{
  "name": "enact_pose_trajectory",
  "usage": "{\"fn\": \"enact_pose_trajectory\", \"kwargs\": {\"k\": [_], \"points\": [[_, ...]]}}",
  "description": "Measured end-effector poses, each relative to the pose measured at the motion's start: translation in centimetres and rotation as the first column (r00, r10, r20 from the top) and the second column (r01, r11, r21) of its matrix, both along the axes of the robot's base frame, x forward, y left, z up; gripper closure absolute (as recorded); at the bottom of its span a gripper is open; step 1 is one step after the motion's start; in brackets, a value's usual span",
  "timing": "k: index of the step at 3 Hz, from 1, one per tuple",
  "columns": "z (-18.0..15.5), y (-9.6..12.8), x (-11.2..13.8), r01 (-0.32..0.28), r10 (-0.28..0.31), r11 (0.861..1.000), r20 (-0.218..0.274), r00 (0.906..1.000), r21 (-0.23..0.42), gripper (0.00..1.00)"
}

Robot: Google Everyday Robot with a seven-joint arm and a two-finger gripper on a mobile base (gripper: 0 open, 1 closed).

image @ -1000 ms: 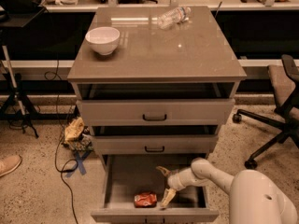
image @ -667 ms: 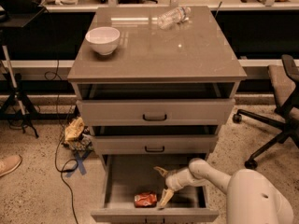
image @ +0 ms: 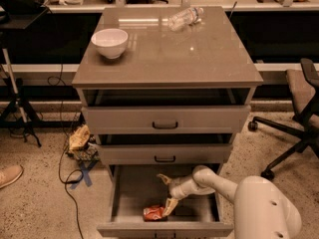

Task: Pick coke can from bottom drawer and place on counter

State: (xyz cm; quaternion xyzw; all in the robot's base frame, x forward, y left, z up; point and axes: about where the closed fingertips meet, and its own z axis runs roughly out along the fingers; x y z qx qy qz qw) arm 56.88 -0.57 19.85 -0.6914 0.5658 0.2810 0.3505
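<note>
Inside the deep grey bottom drawer [image: 164,229], your pincer [image: 167,192], spread wide, has edged toward the dented red coke can [image: 153,213] at its 7 o'clock; grasp not yet made.

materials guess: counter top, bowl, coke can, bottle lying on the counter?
Counter: glossy grey-brown slab, maybe laminate or stone; it mirrors the lights. Bowl: smooth white, likely ceramic, possibly plastic. Coke can: red, dented, looks like thin metal. Bottle: see-through, so clear plastic. The gripper is open inside the bottom drawer, right beside the can.
</note>
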Motion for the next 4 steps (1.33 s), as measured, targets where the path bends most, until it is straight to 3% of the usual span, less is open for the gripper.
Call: {"fn": "enact_pose_trajectory", "kwargs": {"k": [1,3,4], "points": [[-1.2,0.6,0.6,-0.005,0.005,1.0,0.029,0.9996,-0.025,0.0],[-4.9,0.9,-0.1,-0.02,0.021,0.996,0.014,0.9997,-0.082,0.0],[-6.0,1.1,-0.9,-0.036,0.036,0.995,-0.004,0.9993,-0.094,0.19]]}}
